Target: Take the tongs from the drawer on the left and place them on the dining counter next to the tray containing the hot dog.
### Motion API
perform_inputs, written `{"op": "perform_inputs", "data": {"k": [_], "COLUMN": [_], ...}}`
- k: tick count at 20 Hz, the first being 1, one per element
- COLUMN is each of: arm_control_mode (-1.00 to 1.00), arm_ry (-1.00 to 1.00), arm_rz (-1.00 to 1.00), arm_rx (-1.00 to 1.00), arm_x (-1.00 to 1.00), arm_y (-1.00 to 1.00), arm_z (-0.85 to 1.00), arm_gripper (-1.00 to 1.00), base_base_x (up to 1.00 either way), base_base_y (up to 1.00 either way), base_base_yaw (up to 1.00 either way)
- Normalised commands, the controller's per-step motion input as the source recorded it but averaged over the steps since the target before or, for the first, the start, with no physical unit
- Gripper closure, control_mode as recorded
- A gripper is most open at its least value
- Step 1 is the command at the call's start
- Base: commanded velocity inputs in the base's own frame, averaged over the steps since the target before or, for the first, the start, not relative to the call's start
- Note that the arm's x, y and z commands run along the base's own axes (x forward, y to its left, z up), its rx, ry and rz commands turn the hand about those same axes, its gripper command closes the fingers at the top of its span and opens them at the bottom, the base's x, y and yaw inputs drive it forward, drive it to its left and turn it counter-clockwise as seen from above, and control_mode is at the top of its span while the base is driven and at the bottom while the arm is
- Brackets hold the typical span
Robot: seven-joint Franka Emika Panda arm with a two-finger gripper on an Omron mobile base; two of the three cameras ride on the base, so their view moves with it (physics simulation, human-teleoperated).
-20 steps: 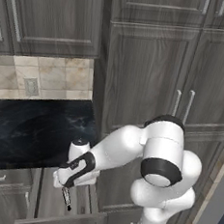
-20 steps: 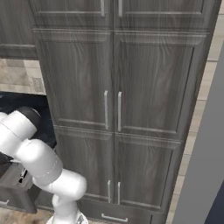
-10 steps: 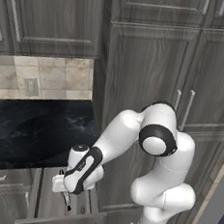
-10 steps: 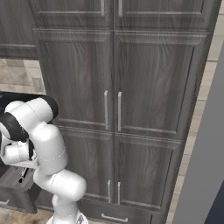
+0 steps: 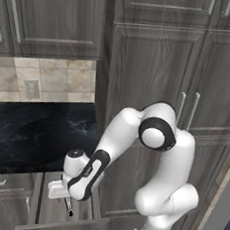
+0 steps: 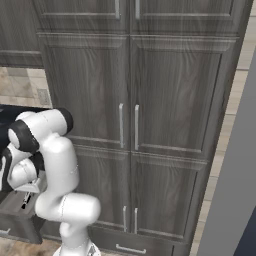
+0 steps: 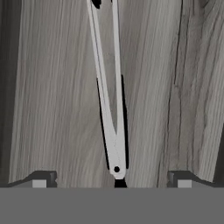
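Left base view: the drawer (image 5: 53,211) is pulled out below the black counter (image 5: 35,134), so its inside is reachable from above. The gripper (image 5: 65,202) hangs down inside the drawer opening, wrist bent over, pointing at the drawer floor; that pose fits a top-down pick. A thin dark bit at the fingers' end may be a finger or the tongs, cannot tell from this angle. Tall cabinet doors (image 5: 155,81) stand to the right of the drawer, arm folded in front of them.

Right base view: the drawer (image 6: 20,212) shows at lower left, open, sticking out past the cabinet doors (image 6: 130,100). The arm's elbow blocks the hand, so the jaws are not readable from this side. A small pale streak inside the drawer could be a utensil, too small to tell.

Hand view: the tongs (image 7: 107,96) lie flat on the drawer floor (image 7: 52,87), two slim arms running away from the camera and joining at the hinge end, which sits closest to the gripper (image 7: 112,180). Jaws spread wide, one fingertip at each side of the hinge end, nothing between them yet, not touching the tongs. Tongs lie centred between the fingertips, so the hand looks lined up to straddle the narrow hinge end, probably because that's the thinnest, easiest spot to pinch. Judged: approach step, grasp not yet made.
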Motion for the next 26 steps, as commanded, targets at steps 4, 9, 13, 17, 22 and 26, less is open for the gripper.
{"op": "perform_inputs", "data": {"k": [4, 9, 13, 17, 22, 26], "arm_control_mode": [-1.0, -1.0, -1.0, -1.0, -1.0, -1.0], "arm_ry": [0.0, 0.01, 0.0, 0.01, 0.01, 0.0], "arm_rz": [0.0, 0.0, 0.0, -0.01, -0.02, -0.01], "arm_rx": [0.0, 0.0, 0.0, 0.0, 0.0, 0.0], "arm_x": [0.11, 0.02, 0.0, 0.02, 0.02, 0.02], "arm_y": [0.0, -0.01, -0.09, -0.14, -0.04, 0.0], "arm_z": [-0.07, -0.03, -0.07, -0.12, -0.08, -0.12], "arm_gripper": [-1.0, -1.0, -1.0, -1.0, -1.0, -1.0], "base_base_x": [0.0, 0.0, 0.0, 0.0, 0.0, 0.0], "base_base_y": [0.0, 0.0, 0.0, 0.0, 0.0, 0.0], "base_base_yaw": [0.0, 0.0, 0.0, 0.0, 0.0, 0.0]}}
